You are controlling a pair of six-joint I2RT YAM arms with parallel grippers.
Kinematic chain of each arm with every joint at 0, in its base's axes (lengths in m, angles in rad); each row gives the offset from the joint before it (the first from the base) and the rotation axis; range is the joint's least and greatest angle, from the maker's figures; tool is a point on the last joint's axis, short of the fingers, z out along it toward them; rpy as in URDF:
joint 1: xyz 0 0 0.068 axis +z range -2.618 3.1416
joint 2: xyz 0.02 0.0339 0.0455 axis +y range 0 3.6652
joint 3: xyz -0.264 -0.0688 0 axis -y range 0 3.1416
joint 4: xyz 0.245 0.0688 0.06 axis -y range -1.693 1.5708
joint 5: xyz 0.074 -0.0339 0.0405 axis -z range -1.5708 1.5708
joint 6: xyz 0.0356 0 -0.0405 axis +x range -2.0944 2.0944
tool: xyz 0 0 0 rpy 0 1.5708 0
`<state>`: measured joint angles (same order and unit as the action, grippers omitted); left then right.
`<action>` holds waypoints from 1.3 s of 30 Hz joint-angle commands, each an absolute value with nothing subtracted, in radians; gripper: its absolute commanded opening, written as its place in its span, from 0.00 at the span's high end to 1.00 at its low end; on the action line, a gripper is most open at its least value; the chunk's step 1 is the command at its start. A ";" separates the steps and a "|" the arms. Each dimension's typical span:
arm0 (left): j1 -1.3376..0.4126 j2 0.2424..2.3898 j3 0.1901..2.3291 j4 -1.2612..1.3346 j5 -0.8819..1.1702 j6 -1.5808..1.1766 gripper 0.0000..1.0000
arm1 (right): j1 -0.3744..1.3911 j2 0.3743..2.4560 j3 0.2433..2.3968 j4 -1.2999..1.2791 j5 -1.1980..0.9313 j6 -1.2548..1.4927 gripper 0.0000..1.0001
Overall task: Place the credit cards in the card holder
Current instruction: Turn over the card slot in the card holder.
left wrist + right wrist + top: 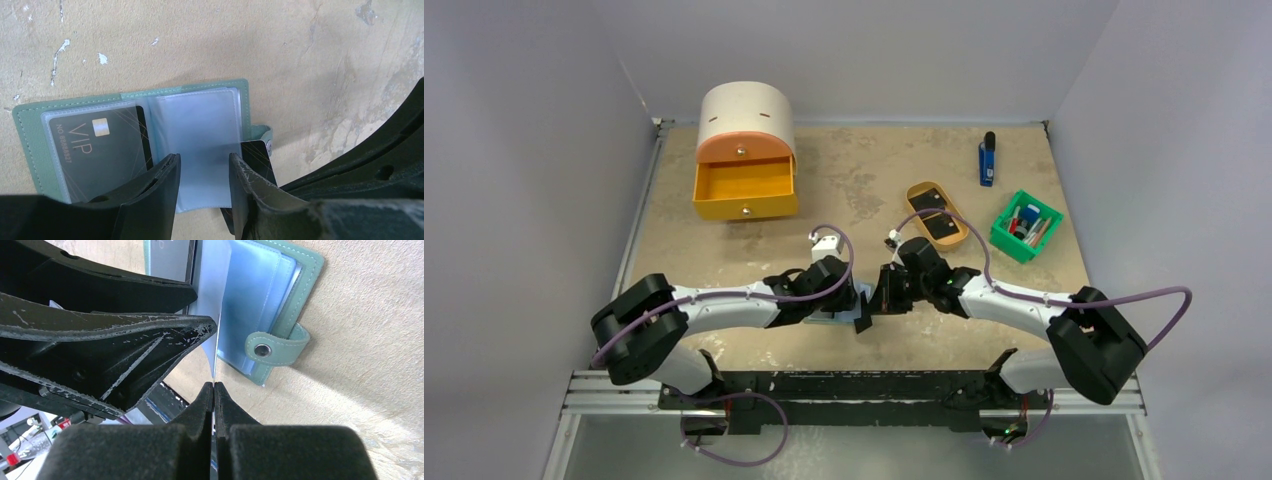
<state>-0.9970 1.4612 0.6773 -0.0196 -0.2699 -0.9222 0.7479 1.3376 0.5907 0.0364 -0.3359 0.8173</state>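
The card holder [30,135] lies open on the table, a black VIP credit card [100,145] in its left clear pocket. My left gripper [202,172] is open, its fingers [160,190] straddling the pale blue middle pocket leaf [200,125]. A second black credit card [257,157] stands on edge at the holder's right side by the snap tab [270,347], pinched in my shut right gripper [214,386]. From the right wrist this card [215,371] is a thin line running toward the pockets. Overhead, both grippers [849,300] [882,295] meet over the holder [839,318].
A tan oval tray [914,190] behind my right arm holds two more black cards [942,228]. A green bin [1004,238] of small items stands at right, a blue-and-black stick [988,158] behind it. An orange drawer box [744,150] with its drawer open stands at back left.
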 commanded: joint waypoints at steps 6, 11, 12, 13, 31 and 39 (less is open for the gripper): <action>-0.993 1.398 0.678 0.061 -0.245 -0.931 0.54 | 0.752 1.322 0.614 0.101 -0.379 0.809 1.00; -0.993 1.394 0.680 0.061 -0.232 -0.925 0.54 | 0.752 1.327 0.609 0.110 -0.381 0.813 1.00; -0.993 1.399 0.681 0.061 -0.230 -0.923 0.54 | 0.752 1.328 0.608 0.112 -0.381 0.813 1.00; -0.993 1.404 0.680 0.061 -0.228 -0.922 0.54 | 0.752 1.328 0.607 0.113 -0.382 0.813 1.00; -0.994 1.468 0.676 0.049 -0.262 -0.914 0.70 | 0.752 1.313 0.589 0.125 -0.387 0.824 1.00; -0.993 1.499 0.669 0.032 -0.282 -0.901 0.91 | 0.753 1.312 0.591 0.128 -0.393 0.823 1.00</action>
